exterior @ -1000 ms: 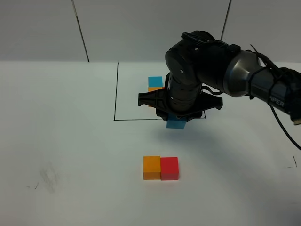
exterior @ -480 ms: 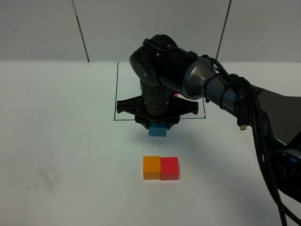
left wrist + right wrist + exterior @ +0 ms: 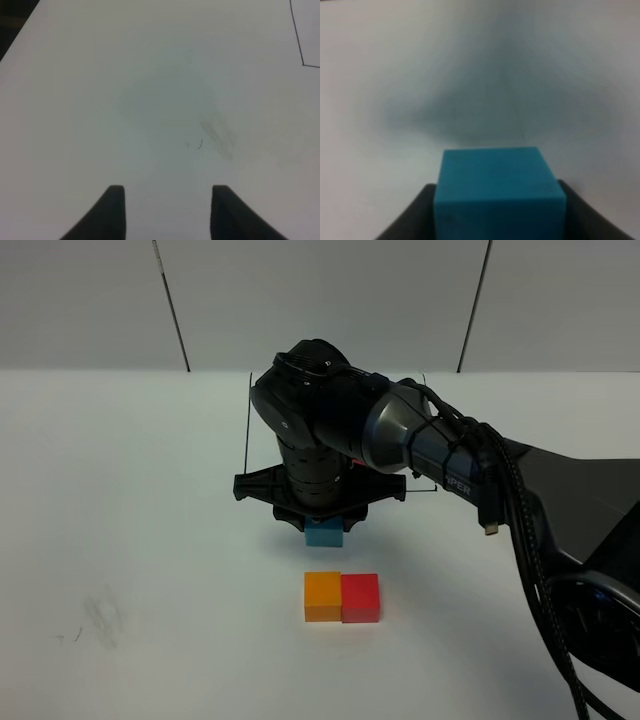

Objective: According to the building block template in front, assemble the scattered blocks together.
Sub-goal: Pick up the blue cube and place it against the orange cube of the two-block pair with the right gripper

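White bench (image 3: 120, 490) before a grey panelled wall (image 3: 320, 300) with dark seams, seen from the exterior high camera. A faint grey smudge (image 3: 100, 615) marked the bench at the near left.

The building block template lay at the far middle of the bench. Its cubes were hidden behind the right arm (image 3: 400, 440), which reached across the middle from the right. Only parts of its black rectangle (image 3: 247, 440) showed: the left side and short pieces of the near side.

The right claw (image 3: 323, 528) pointed straight down, just outside the near side of the rectangle. It was clenched on the light blue cube (image 3: 324, 536), one finger on each of two opposite faces, as the right wrist view confirmed. The cube hung clear of the bench.

The other two scattered blocks sat nearer the camera. The orange cube (image 3: 322, 596) and the red cube (image 3: 360, 598) stood side by side with faces touching, orange to the left. The blue cube was in line with the orange one, on its far side, with a narrow strip of bench between them.

The left claw (image 3: 167, 202) was outside the high view. Its wrist view showed only two dark finger ends over bare bench, with the smudge and a corner of the rectangle beyond. It was clenched and empty.
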### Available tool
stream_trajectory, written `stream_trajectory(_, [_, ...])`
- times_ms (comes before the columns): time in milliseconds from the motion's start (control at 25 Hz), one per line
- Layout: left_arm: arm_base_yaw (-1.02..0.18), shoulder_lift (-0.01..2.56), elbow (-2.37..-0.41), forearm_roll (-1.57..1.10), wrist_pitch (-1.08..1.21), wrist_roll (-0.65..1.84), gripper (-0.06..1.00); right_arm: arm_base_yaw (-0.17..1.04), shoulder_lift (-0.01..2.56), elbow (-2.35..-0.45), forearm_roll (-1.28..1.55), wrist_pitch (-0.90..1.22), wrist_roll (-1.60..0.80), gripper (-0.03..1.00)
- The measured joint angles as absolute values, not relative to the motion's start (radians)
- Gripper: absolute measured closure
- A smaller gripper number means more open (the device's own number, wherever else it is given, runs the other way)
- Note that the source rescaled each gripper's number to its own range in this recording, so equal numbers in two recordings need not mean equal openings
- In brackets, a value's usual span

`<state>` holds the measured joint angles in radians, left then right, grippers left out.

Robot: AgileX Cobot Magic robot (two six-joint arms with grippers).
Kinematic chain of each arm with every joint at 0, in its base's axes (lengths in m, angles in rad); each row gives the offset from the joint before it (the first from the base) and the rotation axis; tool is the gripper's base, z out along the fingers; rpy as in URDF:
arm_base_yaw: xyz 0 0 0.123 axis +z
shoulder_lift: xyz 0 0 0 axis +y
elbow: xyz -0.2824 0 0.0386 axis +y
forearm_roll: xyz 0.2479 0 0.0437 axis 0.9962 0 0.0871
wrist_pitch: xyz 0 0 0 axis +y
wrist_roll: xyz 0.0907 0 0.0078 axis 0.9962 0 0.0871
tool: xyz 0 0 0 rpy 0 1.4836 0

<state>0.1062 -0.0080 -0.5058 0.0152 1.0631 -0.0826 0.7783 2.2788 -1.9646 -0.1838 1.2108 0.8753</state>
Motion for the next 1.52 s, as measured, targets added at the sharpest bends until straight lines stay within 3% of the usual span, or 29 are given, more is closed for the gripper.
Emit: stream_trajectory(1520, [0.106,-0.008,-0.506,0.015,1.063,-0.083,0.94,0.803,2.345,-1.965,-0.207,1.211,0.922,0.95])
